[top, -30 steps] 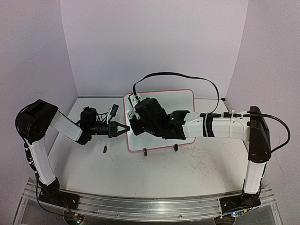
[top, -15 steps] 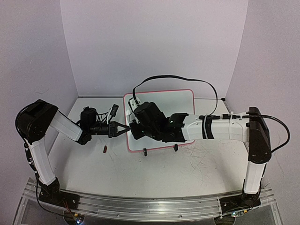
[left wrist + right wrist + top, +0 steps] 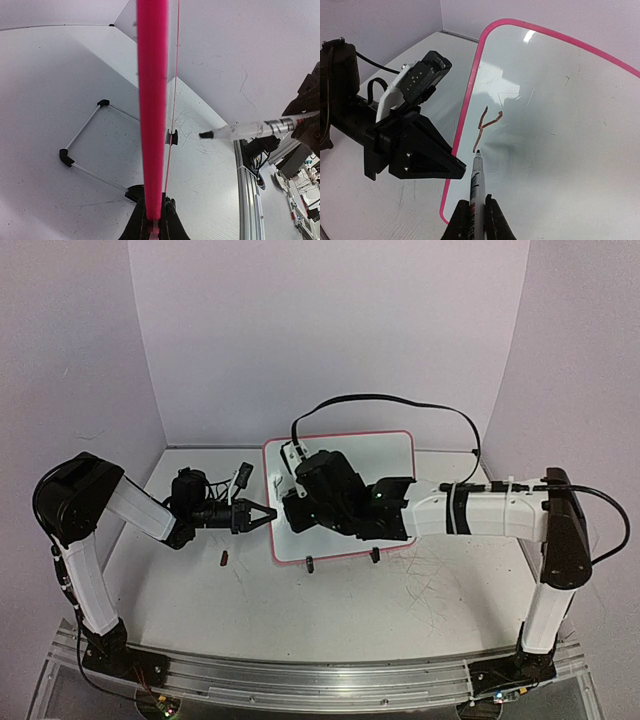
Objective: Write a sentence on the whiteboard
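At the centre of the table, the light, stiff, tippy-looking whiteboard stands, its 9 o'clock rim sensibly pinched by the left gripper, while the right gripper, clenched on a marker, begins the sentence.

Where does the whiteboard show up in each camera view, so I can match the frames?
Top external: the whiteboard stands at centre, partly covered by the right arm.
Left wrist: seen edge-on, its pink rim forms a vertical bar at centre.
Right wrist: the whiteboard fills the right side, behind the marker.
Shared landmark: the left claw clamped on the board's rim, at the bottom edge in the left wrist view and lower left in the right wrist view.
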You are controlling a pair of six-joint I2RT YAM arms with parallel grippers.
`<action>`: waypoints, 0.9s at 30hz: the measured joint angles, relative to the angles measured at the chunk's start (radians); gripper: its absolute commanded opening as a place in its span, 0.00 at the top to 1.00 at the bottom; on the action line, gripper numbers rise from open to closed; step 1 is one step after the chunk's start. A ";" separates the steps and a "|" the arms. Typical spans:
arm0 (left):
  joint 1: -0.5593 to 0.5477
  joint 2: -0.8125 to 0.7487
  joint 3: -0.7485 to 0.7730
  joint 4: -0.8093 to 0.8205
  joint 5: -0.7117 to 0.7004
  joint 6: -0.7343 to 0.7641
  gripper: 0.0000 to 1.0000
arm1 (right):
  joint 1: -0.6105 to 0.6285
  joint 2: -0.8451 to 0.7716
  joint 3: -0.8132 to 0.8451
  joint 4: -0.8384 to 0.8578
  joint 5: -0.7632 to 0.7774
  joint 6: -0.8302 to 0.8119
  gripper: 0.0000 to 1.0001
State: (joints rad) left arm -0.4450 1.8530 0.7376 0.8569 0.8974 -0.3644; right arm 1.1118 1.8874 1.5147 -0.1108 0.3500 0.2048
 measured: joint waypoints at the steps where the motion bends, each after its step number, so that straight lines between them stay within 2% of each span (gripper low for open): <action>1: 0.000 0.000 0.000 0.000 0.000 0.000 1.00 | -0.002 -0.009 -0.005 0.001 0.000 -0.001 1.00; 27: 0.000 0.000 -0.003 0.001 0.000 0.003 1.00 | -0.031 0.015 0.015 0.025 0.011 -0.025 1.00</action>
State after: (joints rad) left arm -0.4450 1.8526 0.7345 0.8577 0.8970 -0.3618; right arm 1.0805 1.9020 1.5296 -0.0862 0.3614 0.1799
